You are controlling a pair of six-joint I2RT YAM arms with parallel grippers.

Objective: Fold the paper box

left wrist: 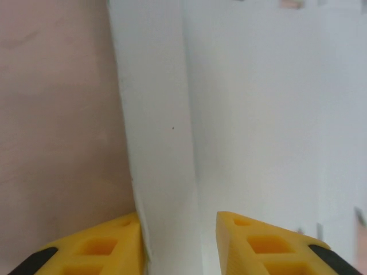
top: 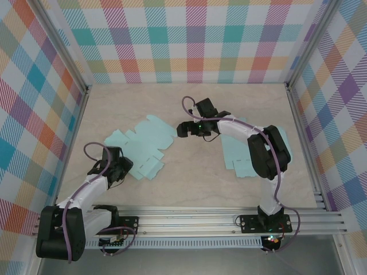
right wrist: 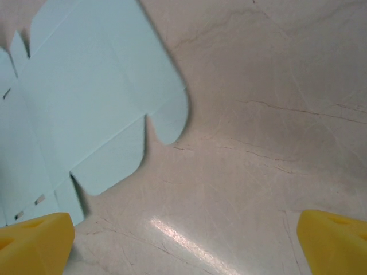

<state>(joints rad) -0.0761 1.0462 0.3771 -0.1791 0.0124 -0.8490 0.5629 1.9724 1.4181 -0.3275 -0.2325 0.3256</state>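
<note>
Edge flap (left wrist: 157, 114) at near-left of the paper box (top: 143, 146), lying flat centre-left on table (top: 189, 189), is being straddled by L gripper (left wrist: 178, 235), jaws part-open w/ gap showing. Card is being judged thin, floppy, tearable: best pinched beside creases. R gripper (top: 182, 129) is being held wide open, empty, just right of it.

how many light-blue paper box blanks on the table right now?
2. One light-blue flat paper box cutout lies left of centre on the table. The other light-blue cutout lies on the right, partly under the right arm, which may hide more.
</note>
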